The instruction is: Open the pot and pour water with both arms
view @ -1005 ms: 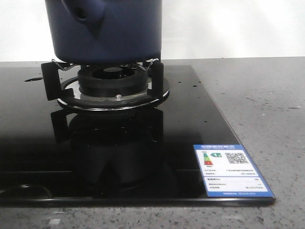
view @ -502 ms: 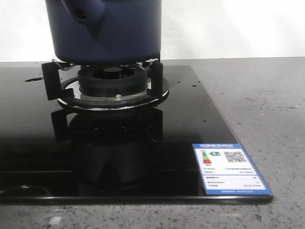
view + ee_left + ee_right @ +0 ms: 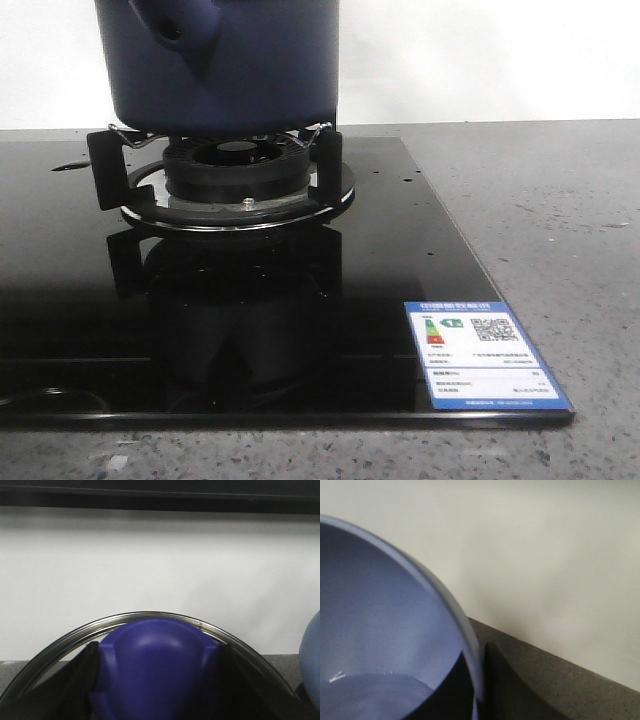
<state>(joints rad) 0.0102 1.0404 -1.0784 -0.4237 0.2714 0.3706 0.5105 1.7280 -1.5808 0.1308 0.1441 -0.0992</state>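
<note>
Where the front view begins, a speckled grey bench [image 3: 540, 200] carries a glossy black glass hob [image 3: 200, 300], and near the hob's front right corner lies a blue-bordered energy label [image 3: 485, 355] with a QR code. Farther back, a black burner [image 3: 238, 170] sits on a shiny metal ring, flanked by black pan supports [image 3: 105, 165]. Resting on those supports is the pot [image 3: 225, 60], dark navy with straight sides, its stubby hollow handle [image 3: 180, 28] with a round hole pointing toward the camera and slightly left. The pot's upper part is cut off by the frame, so its top cannot be judged from this view. Behind it stands a plain white wall.

On the left wrist camera, the left fingers [image 3: 87, 672] press against either side of a rounded blue knob [image 3: 157, 672], which sits on a glass lid [image 3: 65, 642] with a metal rim; they are clamped on that knob. A pale blue curved surface shows at one edge.

On the right wrist camera, the right fingers [image 3: 492, 680] straddle the thin wall of a lighter blue bowl [image 3: 375, 625], one dark finger inside and one outside, gripping its rim.
</note>
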